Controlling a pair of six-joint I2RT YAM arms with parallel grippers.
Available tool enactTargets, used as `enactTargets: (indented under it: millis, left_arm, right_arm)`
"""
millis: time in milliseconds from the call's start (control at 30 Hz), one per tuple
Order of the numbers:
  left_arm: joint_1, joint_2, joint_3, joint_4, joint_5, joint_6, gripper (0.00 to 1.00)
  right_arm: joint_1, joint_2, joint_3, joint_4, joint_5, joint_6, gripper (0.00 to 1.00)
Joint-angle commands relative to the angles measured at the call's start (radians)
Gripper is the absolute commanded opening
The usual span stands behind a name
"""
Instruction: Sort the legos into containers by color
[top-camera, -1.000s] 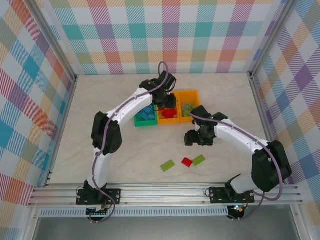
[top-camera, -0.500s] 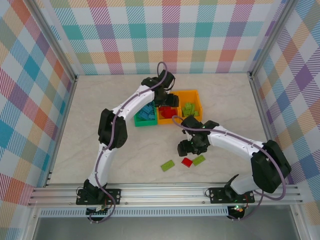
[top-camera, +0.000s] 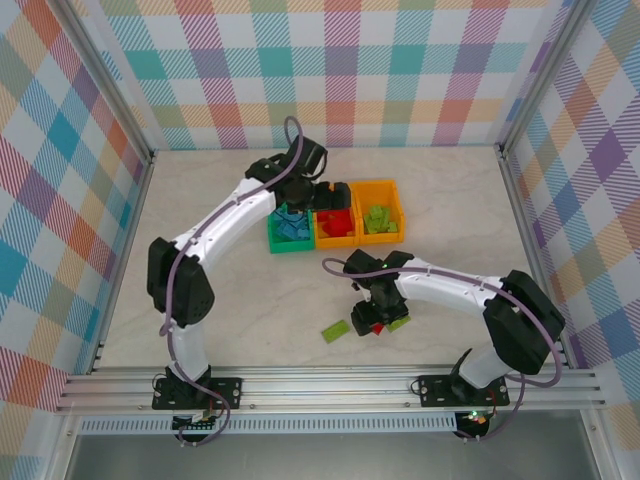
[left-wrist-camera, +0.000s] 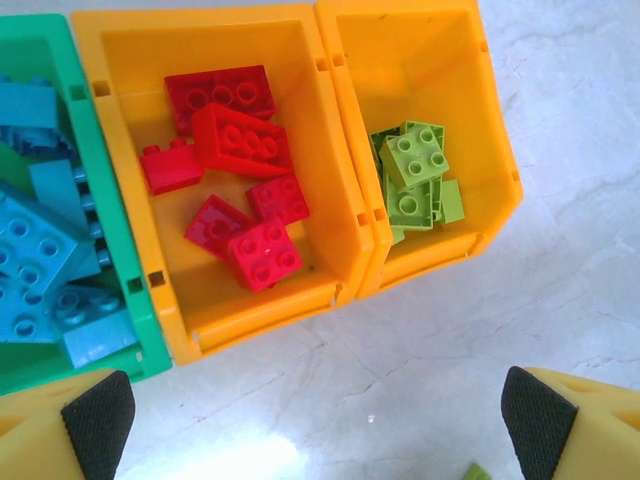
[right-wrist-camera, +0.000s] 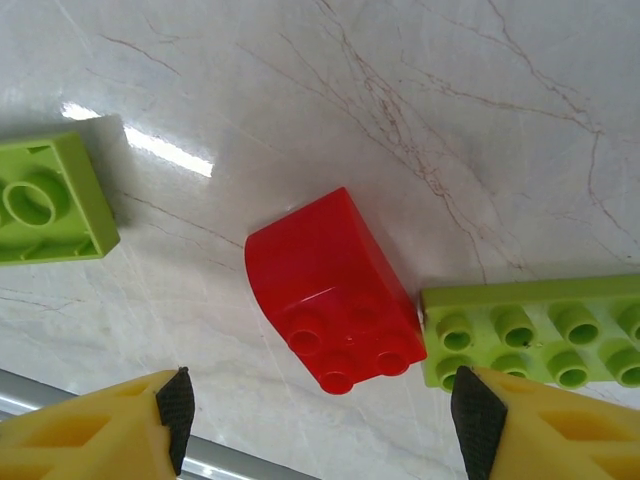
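Three containers stand side by side. The green bin (left-wrist-camera: 140, 335) holds blue legos (left-wrist-camera: 40, 250), the middle orange bin (left-wrist-camera: 260, 312) holds red legos (left-wrist-camera: 240, 140), and the right orange bin (left-wrist-camera: 410, 60) holds lime legos (left-wrist-camera: 420, 170). My left gripper (left-wrist-camera: 318, 425) hangs open and empty above these bins; from above it (top-camera: 305, 195) sits at the back of the green and middle ones. My right gripper (right-wrist-camera: 326, 420) is open low over a loose red lego (right-wrist-camera: 335, 290), which lies just ahead of its fingertips (right-wrist-camera: 475, 420). A lime lego (right-wrist-camera: 45, 200) and a long lime lego (right-wrist-camera: 540, 335) flank it.
From above, the green bin (top-camera: 272, 240) and both orange bins (top-camera: 336, 243) (top-camera: 380, 186) sit mid-table. The loose lime legos (top-camera: 336, 330) (top-camera: 400, 321) lie near the front rail (top-camera: 320, 385). Checked walls close in three sides.
The left gripper opened and rose, shifting a little to the left. The right arm swung forward and down onto the loose legos.
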Motion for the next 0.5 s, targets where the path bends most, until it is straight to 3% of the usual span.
enactTargets:
  millis: [0, 467]
  left_arm:
    - [0.023, -0.056, -0.086, 0.038, -0.004, -0.031, 0.98]
    - [0.108, -0.234, -0.32, 0.081, -0.015, -0.064, 1.0]
  right_arm:
    - [0.014, 0.043, 0.038, -0.031, 0.02, -0.037, 0.71]
    - [0.036, 0.161, 0.083, -0.031, 0.014, -0.079, 0.57]
